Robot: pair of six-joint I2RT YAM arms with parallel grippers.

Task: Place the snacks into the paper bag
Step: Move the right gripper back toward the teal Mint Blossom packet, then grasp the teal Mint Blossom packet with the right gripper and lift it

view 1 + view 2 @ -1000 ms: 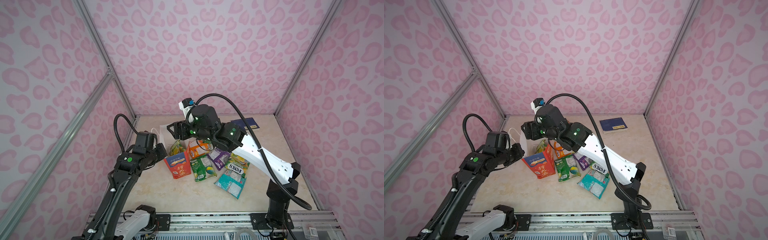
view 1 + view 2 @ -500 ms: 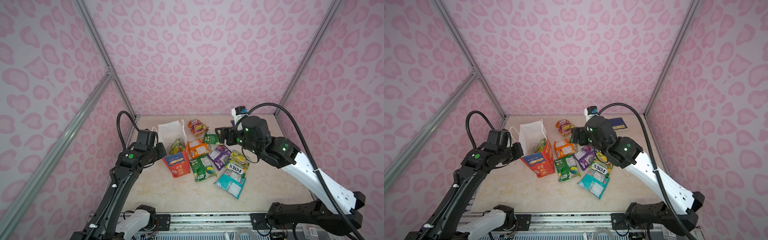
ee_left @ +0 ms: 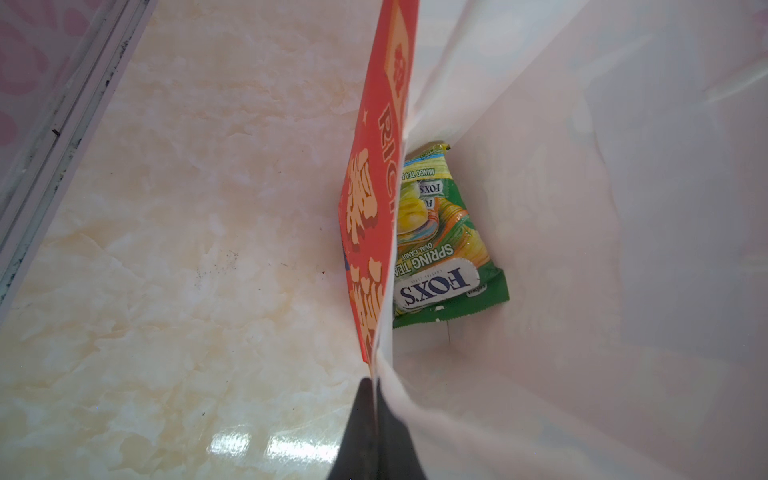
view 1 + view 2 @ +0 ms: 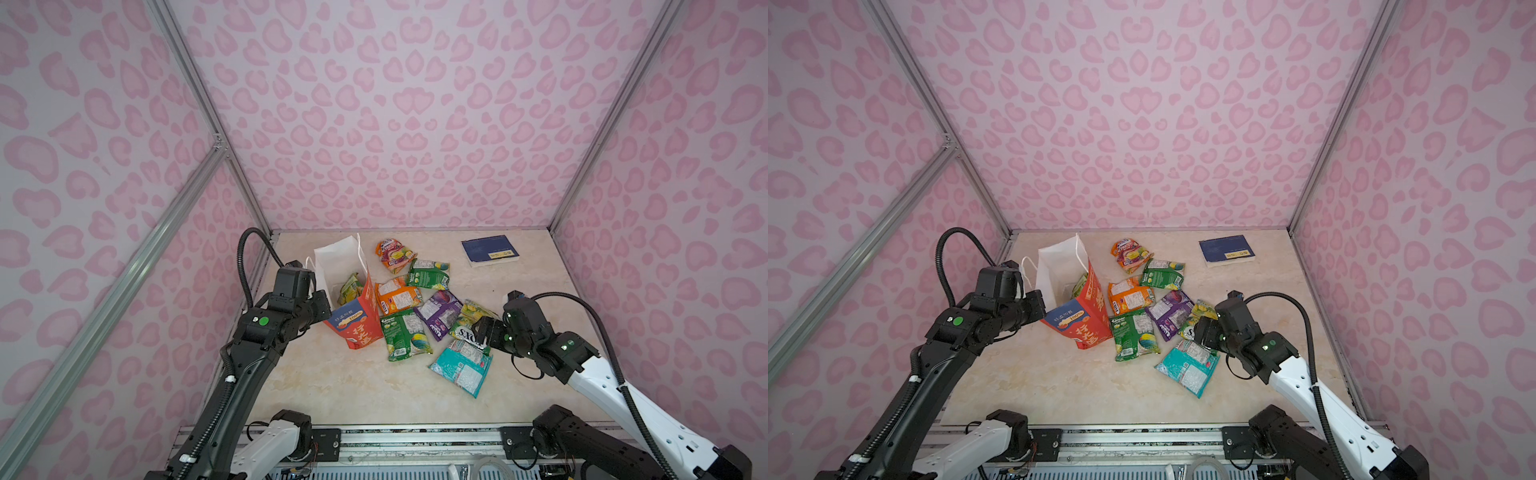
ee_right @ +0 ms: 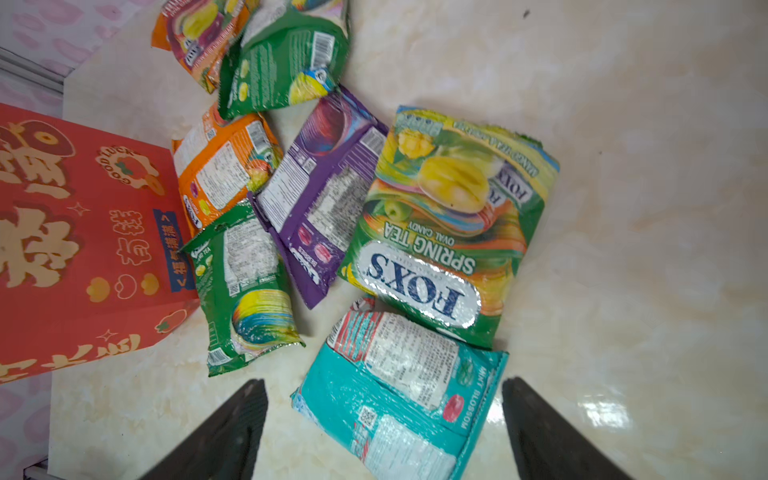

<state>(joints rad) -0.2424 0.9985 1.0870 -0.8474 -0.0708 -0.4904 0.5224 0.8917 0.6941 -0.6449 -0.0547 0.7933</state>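
Over on the left, the left gripper point(image 3: 376, 399) has its dark fingers pressed tight together on the rim of the paper bag point(image 4: 357, 328), and that's a firm pinch on the edge. In both top views the fingertips themselves are lost behind the wrist and the bag's wall. The bag stands open on the table point(image 4: 332, 386), leaning a little, with its white inside showing.

Down inside the bag sits one Spring Tea packet point(image 3: 440, 249), tucked against the red wall. That wall cuts off one edge of it in the left wrist view, and from above only a sliver shows.

Just right of the bag, an orange packet point(image 4: 397, 295) lies right against its side. A green packet point(image 4: 405, 334) is beside the bag's foot. Both lie label-side up, the print too small to read.

Farther back from the bag lie a dark green packet point(image 4: 430, 274) and a fruit-print packet point(image 4: 392, 251), the latter clipped by the edge of the right wrist view.

Farther right of the bag, a purple packet point(image 4: 440, 313) touches a yellow-green packet point(image 5: 449, 224), and a teal packet point(image 5: 399, 395) lies at the near end of the pile.

The right gripper point(image 5: 382, 384) hangs over that end, jaws spread wide, with one finger point(image 5: 232, 428) on each side of the teal packet. It holds nothing, and I can't tell if it touches. From above it hides part of the yellow-green packet's logo.

Far right and behind the bag, well apart from the pile, lies a blue book point(image 4: 490, 250).
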